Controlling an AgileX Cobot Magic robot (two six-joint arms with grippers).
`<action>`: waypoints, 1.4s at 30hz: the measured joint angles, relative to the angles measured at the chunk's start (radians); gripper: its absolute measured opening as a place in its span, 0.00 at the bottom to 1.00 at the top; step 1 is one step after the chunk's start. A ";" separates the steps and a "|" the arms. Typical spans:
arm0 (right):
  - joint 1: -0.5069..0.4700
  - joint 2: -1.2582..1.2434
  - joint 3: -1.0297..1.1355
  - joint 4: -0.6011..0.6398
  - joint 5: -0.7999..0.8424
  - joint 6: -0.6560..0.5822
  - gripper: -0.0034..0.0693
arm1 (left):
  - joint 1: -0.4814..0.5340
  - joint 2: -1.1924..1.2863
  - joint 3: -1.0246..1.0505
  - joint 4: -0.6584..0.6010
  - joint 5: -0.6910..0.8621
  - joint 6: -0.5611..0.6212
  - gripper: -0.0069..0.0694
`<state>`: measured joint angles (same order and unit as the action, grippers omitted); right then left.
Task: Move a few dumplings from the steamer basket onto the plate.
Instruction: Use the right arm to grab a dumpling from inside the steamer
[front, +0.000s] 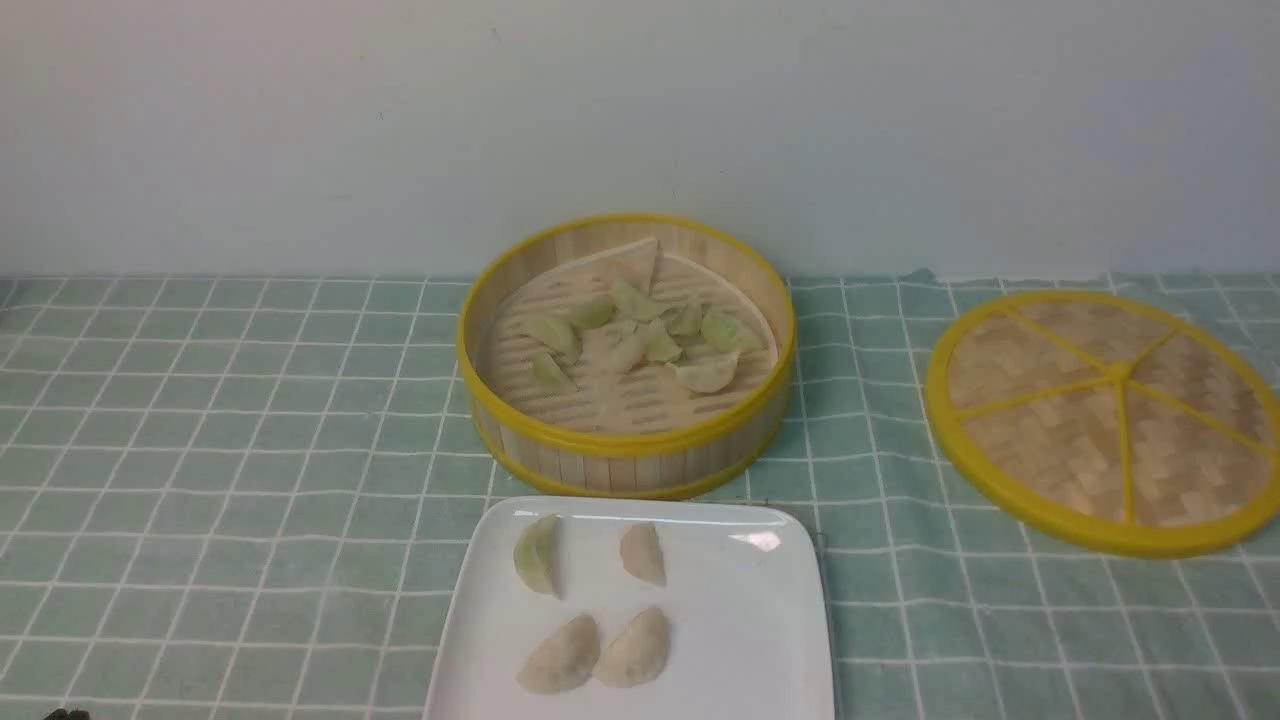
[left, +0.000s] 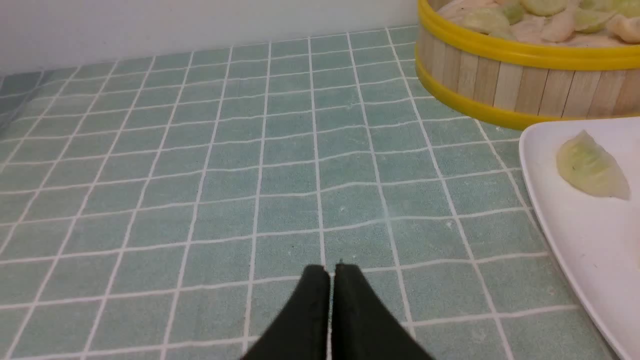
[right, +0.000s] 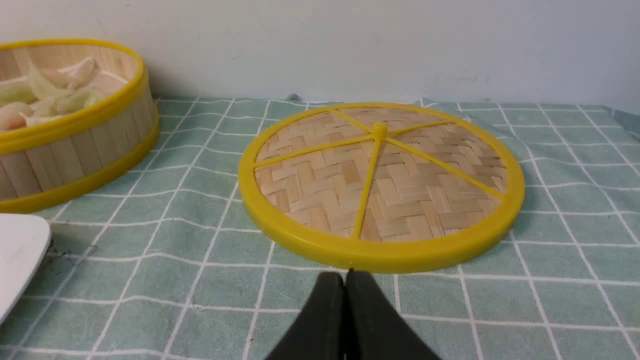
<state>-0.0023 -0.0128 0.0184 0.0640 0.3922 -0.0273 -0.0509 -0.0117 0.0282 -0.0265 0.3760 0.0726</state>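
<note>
The steamer basket stands at the middle back and holds several pale green and whitish dumplings. The white plate lies in front of it with one green dumpling and three whitish ones. My left gripper is shut and empty over the cloth, left of the plate and basket. My right gripper is shut and empty, just short of the lid's rim. Neither gripper shows clearly in the front view.
The flat woven lid with yellow rim and spokes lies on the right, also in the right wrist view. A green checked cloth covers the table. A pale wall runs along the back.
</note>
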 joint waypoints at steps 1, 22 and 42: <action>0.000 0.000 0.000 0.000 0.000 0.000 0.03 | 0.000 0.000 0.000 0.000 0.000 0.000 0.08; 0.001 0.000 0.006 0.097 -0.038 0.043 0.03 | 0.000 0.000 0.000 0.000 0.001 0.000 0.08; 0.005 0.018 -0.214 0.705 -0.294 0.135 0.03 | 0.001 0.000 0.000 0.000 0.001 0.000 0.08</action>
<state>0.0026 0.0049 -0.1956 0.7693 0.0978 0.1082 -0.0499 -0.0117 0.0282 -0.0265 0.3768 0.0726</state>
